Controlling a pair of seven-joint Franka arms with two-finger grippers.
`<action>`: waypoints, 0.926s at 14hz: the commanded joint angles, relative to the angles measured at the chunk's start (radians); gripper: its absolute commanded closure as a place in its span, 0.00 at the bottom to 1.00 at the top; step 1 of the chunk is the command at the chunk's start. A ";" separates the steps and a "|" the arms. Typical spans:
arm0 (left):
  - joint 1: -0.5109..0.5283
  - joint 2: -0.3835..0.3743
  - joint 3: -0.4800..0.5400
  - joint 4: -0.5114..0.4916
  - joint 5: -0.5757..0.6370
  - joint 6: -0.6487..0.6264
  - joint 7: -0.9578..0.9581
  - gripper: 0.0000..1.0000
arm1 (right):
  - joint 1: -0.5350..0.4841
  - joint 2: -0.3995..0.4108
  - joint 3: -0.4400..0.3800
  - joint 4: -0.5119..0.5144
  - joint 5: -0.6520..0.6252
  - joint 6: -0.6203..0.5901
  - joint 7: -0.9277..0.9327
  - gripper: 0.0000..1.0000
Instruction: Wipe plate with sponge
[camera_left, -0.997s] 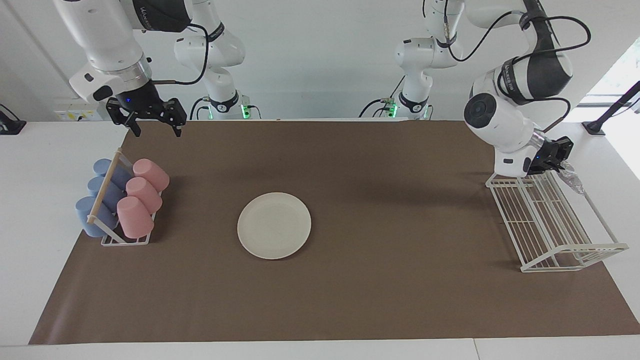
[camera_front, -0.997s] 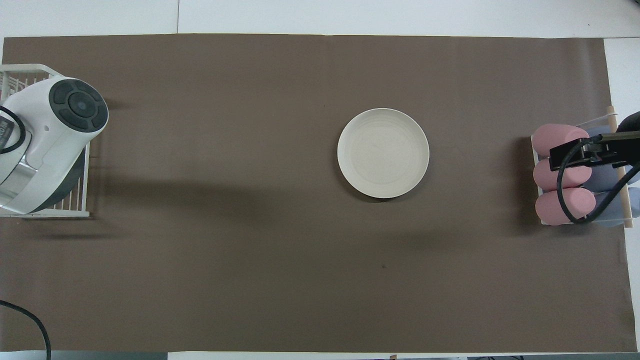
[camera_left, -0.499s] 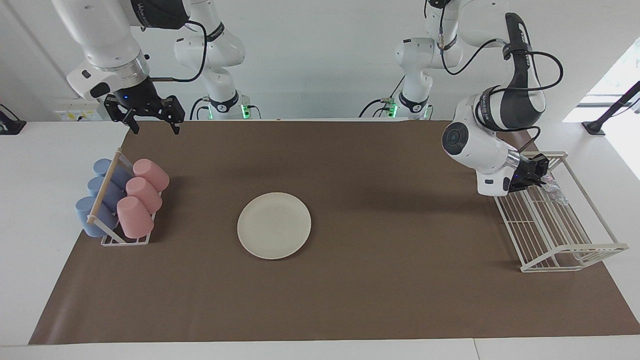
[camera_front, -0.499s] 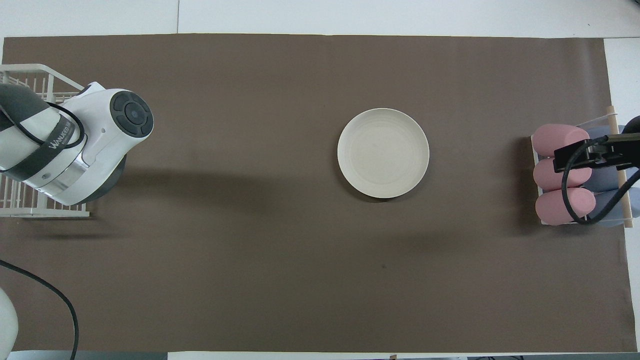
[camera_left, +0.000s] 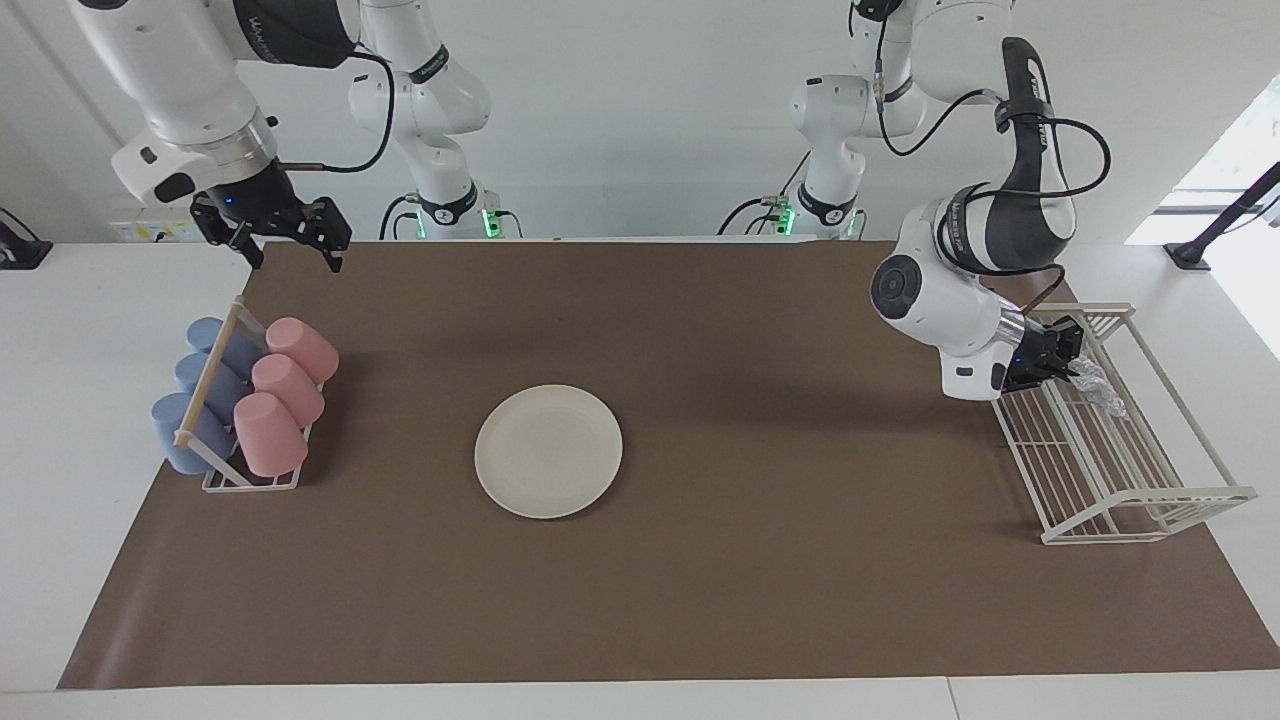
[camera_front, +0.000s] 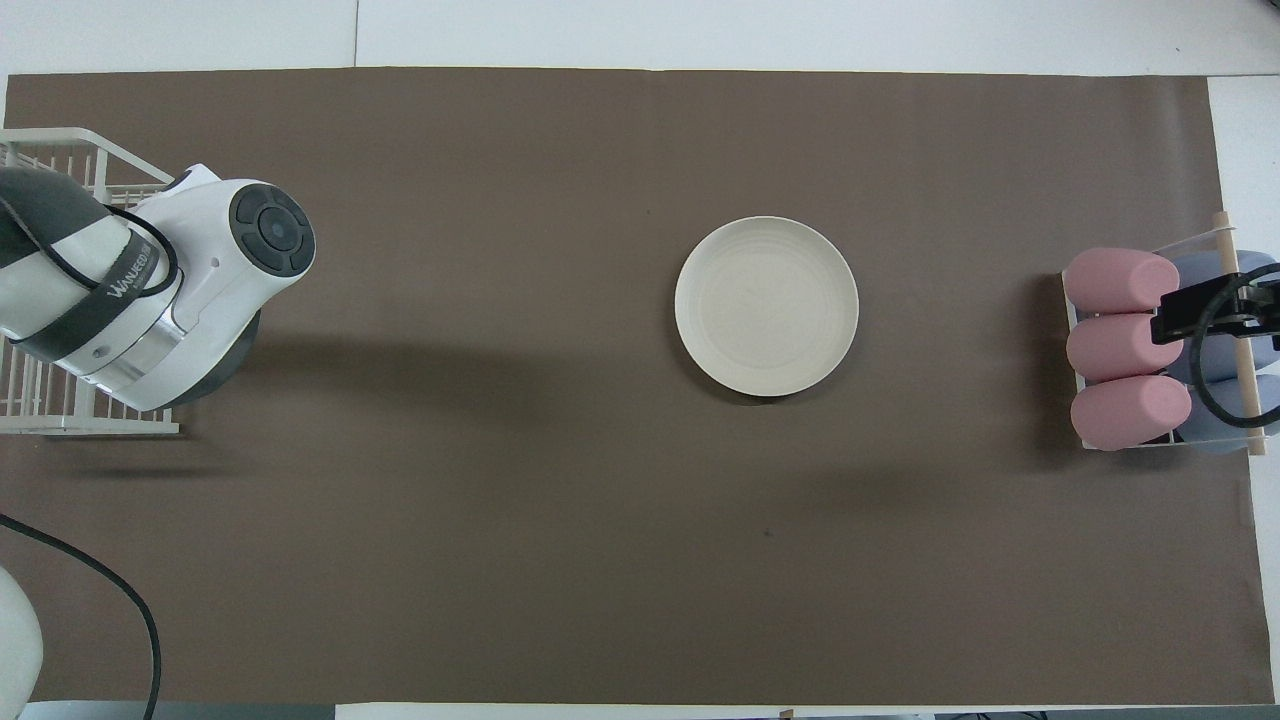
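One high camera faces the robots, another looks steeply down; both share the table (camera_left: 640, 600).

A brown mat (camera_front: 500, 550) covers a white surface (camera_front: 800, 30). A cream plate (camera_front: 766, 307) sits slightly right of centre. At the right edge, a rack (camera_front: 1230, 330) holds three pink cups (camera_front: 1120, 345) and blue cups (camera_front: 1215, 270), partly covered by a black arm part with cable (camera_front: 1215, 310). At the left edge, a white arm (camera_front: 170, 290) overlaps a white wire rack (camera_front: 60, 420).

White wall (camera_left: 640, 120); bright window (camera_left: 1235, 170) beside table (camera_left: 60, 320).
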 joint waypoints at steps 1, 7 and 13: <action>-0.006 0.002 0.007 -0.006 -0.021 0.028 -0.017 0.11 | -0.004 -0.013 0.006 0.000 0.012 0.006 -0.002 0.00; 0.003 0.002 0.007 -0.003 -0.024 0.046 -0.017 0.00 | 0.004 -0.014 0.007 0.000 0.003 0.005 0.003 0.00; 0.025 -0.015 0.008 0.149 -0.278 0.032 0.118 0.00 | 0.005 -0.014 0.010 0.000 0.003 0.005 0.009 0.00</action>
